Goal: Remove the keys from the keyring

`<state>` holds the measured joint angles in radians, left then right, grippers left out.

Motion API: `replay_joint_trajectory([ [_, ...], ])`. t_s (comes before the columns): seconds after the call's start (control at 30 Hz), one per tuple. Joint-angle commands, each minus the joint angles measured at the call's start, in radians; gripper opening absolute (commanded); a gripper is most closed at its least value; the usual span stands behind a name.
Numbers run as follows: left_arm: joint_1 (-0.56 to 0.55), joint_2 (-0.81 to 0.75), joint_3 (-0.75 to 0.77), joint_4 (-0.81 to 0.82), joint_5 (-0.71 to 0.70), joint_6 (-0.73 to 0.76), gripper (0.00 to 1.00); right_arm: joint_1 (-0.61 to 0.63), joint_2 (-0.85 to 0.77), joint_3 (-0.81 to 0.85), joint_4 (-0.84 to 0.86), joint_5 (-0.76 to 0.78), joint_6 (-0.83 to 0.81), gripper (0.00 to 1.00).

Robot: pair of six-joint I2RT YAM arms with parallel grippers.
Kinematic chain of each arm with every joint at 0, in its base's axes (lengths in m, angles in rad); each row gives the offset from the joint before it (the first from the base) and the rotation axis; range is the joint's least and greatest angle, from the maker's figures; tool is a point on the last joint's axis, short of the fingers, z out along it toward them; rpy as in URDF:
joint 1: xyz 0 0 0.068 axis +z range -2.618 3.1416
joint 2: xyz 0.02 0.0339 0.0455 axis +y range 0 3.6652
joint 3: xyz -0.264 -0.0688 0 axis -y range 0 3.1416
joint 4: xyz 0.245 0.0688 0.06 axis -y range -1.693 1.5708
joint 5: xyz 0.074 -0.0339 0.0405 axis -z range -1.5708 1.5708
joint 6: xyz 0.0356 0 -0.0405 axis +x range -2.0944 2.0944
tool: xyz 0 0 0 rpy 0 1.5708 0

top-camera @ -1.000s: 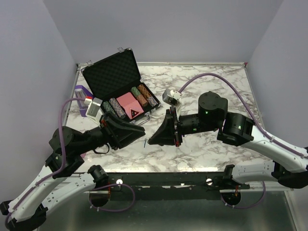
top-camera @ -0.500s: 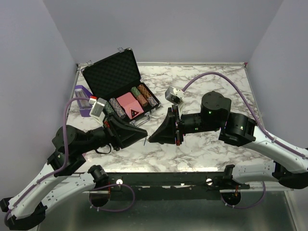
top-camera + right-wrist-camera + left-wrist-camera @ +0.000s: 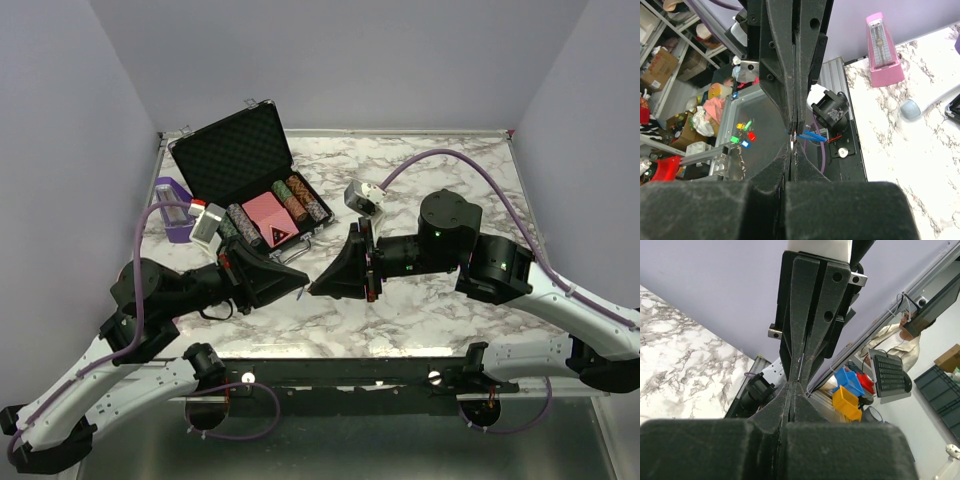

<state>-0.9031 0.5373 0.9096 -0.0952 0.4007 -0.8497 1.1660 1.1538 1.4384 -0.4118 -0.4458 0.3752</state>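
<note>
Above the white marble table's [image 3: 440, 310] near edge, the black left gripper [image 3: 298, 281] and black right gripper [image 3: 313, 290] meet tip to tip, both pinched closed. At that junction juts the thin metal keyring's oblong blue plastic tag [image 3: 812, 135]; which gripper holds it is unclear.

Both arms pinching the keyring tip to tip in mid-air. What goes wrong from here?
1. The thin metal keyring with its blue plastic tag seems held only at the very tips of the left fingers and right fingers; pulling apart may drop it.
2. The open black case lies well below the left fingers; a downward swing might hit it.
</note>
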Motion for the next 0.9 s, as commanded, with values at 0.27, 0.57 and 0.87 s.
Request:
replay_joint_trajectory([
  [0.27, -0.01, 0.104, 0.178, -0.253, 0.187, 0.184, 0.0, 0.009, 0.024, 0.053, -0.036, -0.085, -0.013, 0.01],
  [0.57, -0.01, 0.168, 0.281, -0.403, 0.297, 0.322, 0.0, 0.009, 0.066, 0.085, -0.088, -0.171, -0.016, 0.01],
  [0.87, -0.01, 0.283, 0.4, -0.572, 0.446, 0.466, 0.0, 0.008, 0.106, 0.151, -0.173, -0.214, -0.044, 0.01],
])
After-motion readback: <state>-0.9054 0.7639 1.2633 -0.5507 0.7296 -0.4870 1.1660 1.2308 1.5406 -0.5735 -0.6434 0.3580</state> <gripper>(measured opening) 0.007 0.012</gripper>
